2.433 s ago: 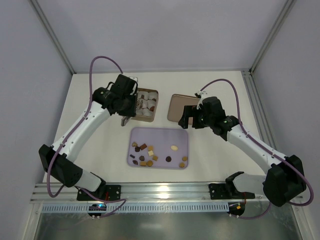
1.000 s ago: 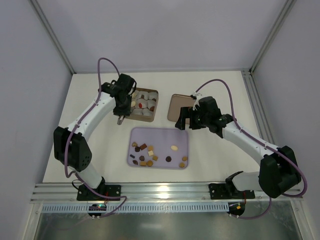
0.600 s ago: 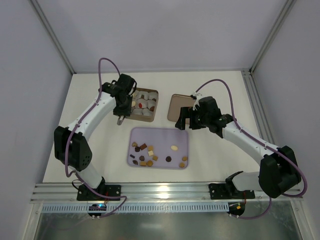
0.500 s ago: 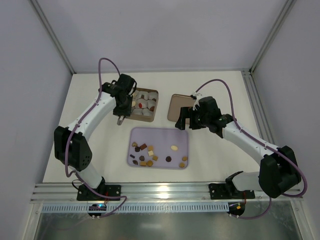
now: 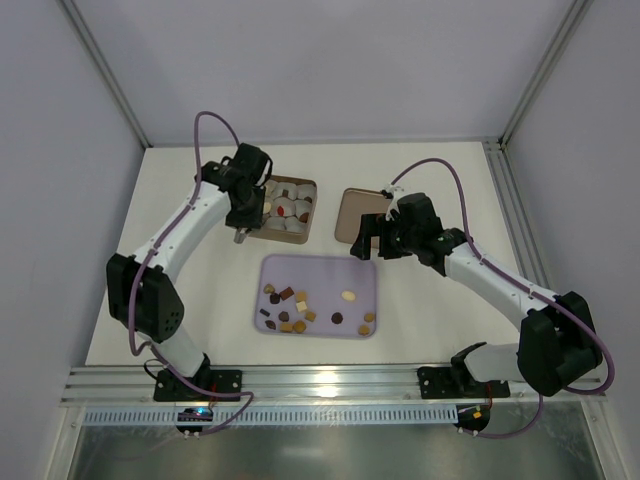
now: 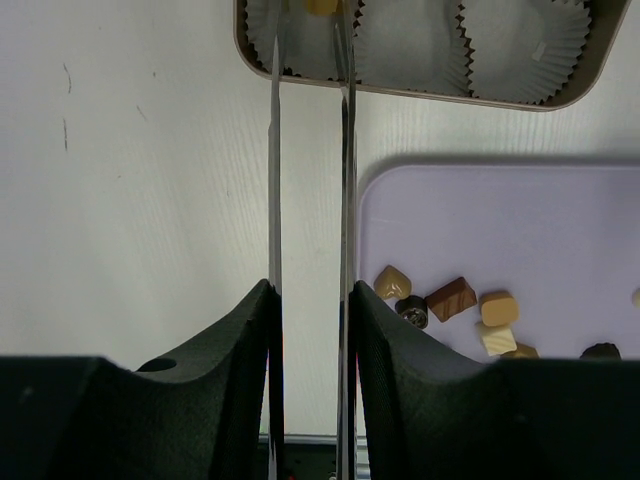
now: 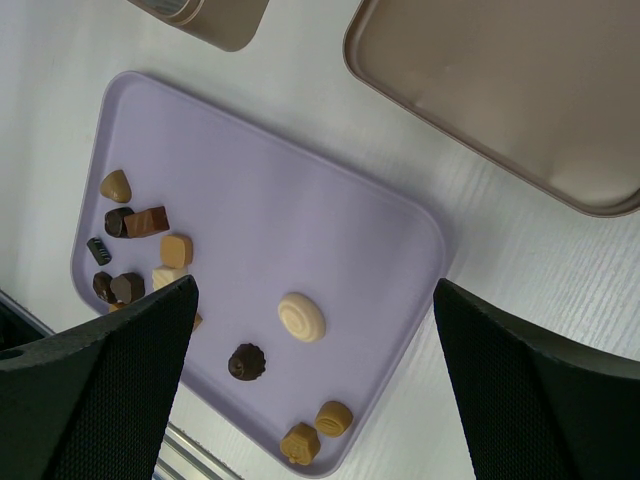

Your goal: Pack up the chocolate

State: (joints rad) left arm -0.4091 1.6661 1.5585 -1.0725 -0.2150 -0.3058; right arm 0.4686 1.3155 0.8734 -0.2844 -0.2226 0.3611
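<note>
Tally, on the bench:
- Lavender tray (image 7: 300, 200) under the right gripper (image 7: 315, 290): one.
- Chocolate pieces (image 7: 176, 249) on it: twelve in plain sight (four caramel, two cream, six dark or brown). More are hidden behind one finger.
- Tin lid (image 7: 520, 90) ahead of that gripper: one.
- Brown tin (image 6: 450, 96) at the tips of the left gripper (image 6: 310, 20): one.
- Pleated paper cups (image 6: 410, 40) in the tin's nearest row: three.
- Caramel piece (image 6: 320, 5) in the cup at those tips: one.

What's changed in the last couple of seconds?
The left gripper shifted slightly left over the tin's near-left cup as its arm folded up; a caramel piece sits at its tips, held or dropped I can't tell. The right gripper edged left, jaws wide open. Tin, lid, tray and loose chocolates stayed put.
</note>
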